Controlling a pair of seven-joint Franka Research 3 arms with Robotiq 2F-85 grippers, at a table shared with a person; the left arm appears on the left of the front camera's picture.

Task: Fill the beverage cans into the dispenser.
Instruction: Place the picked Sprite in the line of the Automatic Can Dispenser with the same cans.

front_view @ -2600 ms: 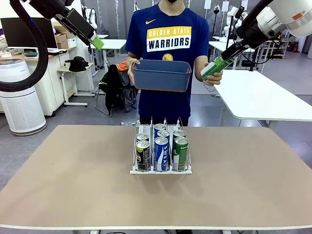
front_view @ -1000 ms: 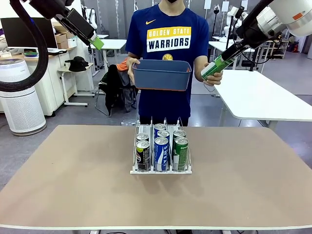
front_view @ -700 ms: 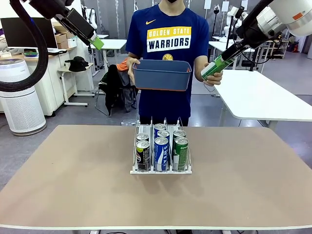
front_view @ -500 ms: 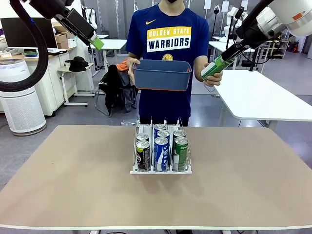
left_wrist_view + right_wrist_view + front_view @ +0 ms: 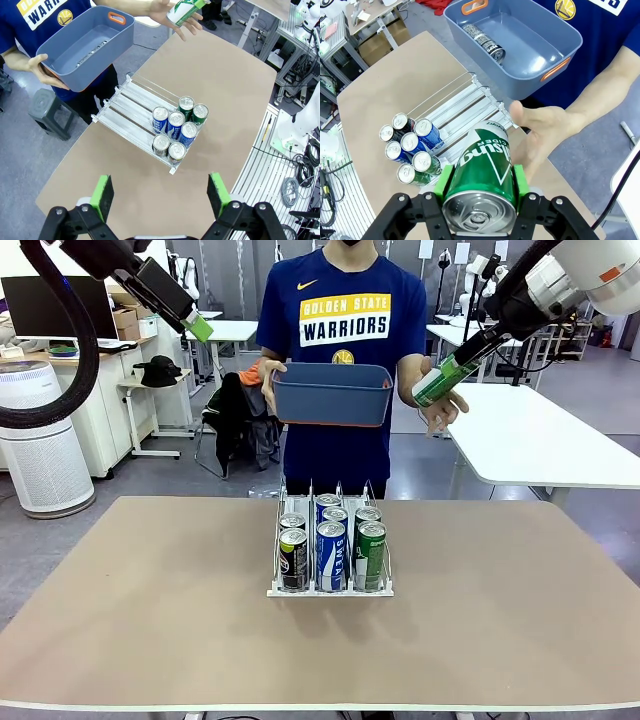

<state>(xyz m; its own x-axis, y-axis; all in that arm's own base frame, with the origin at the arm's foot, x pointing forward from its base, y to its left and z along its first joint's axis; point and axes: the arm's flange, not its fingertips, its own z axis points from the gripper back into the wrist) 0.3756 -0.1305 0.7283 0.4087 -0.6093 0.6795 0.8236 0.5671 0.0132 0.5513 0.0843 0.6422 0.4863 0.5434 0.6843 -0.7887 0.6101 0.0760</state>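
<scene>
Grip: right gripper [image 5: 480, 186] has its fingers clamped on the green can [image 5: 482, 162], pads on opposite sides of the body close to the silver top.
Can position: high off the worktop [image 5: 150, 590], tilted, at the far right beside the person.
Person's hand [image 5: 542, 132]: palm open, just beside the can's lower end; contact cannot be told.
Left gripper [image 5: 160, 195]: fingers wide apart, nothing between them, raised well above the worktop.
Dispenser [image 5: 131, 101]: mid-worktop, with seven cans bunched at the end nearest the robot (two black, three blue, two green); the far stretch of each lane is bare.
Tub [image 5: 527, 55]: in the person's other hand, beyond the dispenser, with one black can [image 5: 482, 36] lying in it.
Handling: thin metal shell, stiff lengthwise but likely to dent under a hard squeeze; the smooth painted wall is probably slippery; whether it is full, and so heavy, cannot be told.
Where to hold: across the round body near the top, leaving the base free to go down between the thin clear dividers.
Next move, judged: turn the can upright and set it behind the two green ones; the lane is one can wide, so a tilt could catch a divider.
</scene>
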